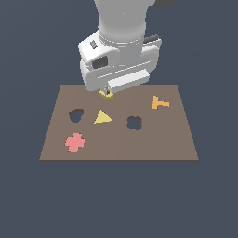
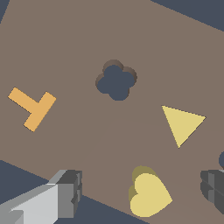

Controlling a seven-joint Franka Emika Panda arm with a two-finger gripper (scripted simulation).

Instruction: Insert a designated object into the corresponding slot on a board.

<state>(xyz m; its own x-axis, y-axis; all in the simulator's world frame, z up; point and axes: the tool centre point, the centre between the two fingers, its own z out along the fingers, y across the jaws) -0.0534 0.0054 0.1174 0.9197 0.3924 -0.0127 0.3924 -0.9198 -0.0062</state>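
Note:
The golden-yellow heart piece (image 1: 107, 93) lies on the brown board (image 1: 153, 144) near its far edge; it also shows in the wrist view (image 2: 149, 195). My gripper (image 1: 107, 91) hangs right above it. In the wrist view the gripper (image 2: 140, 192) is open, with one finger (image 2: 68, 192) and the other (image 2: 213, 189) standing wide apart on either side of the heart, neither touching it. The dark heart-shaped slot (image 1: 76, 115) is on the board towards the exterior view's left. Only a dark sliver of it (image 2: 222, 160) shows in the wrist view.
A pale yellow triangle (image 1: 102, 117) (image 2: 181, 123) lies between the slot and a clover-shaped hole (image 1: 134, 122) (image 2: 116, 81). An orange T-shape (image 1: 160, 102) (image 2: 33, 107) is at the exterior view's right. A pink cross piece (image 1: 74, 142) lies near the front left.

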